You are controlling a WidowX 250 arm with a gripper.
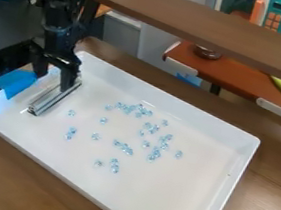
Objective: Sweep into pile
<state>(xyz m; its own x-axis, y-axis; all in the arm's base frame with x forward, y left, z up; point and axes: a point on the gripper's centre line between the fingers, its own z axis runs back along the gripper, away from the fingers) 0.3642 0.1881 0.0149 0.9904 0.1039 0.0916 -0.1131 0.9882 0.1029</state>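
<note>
While the gripper (51, 82) had its fingers (68, 80) spread apart next to a silver bar (54, 97), little shiny blue beads (127, 149) lay scattered around in the big white tray (183, 111).

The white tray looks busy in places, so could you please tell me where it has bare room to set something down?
Nearly bare: the tray floor from the clear blue pieces to the wall at the view's right, and down to the bottom corner. Crowded: the middle, with scattered pieces, and the left end, with the metal bar and gripper.
</note>
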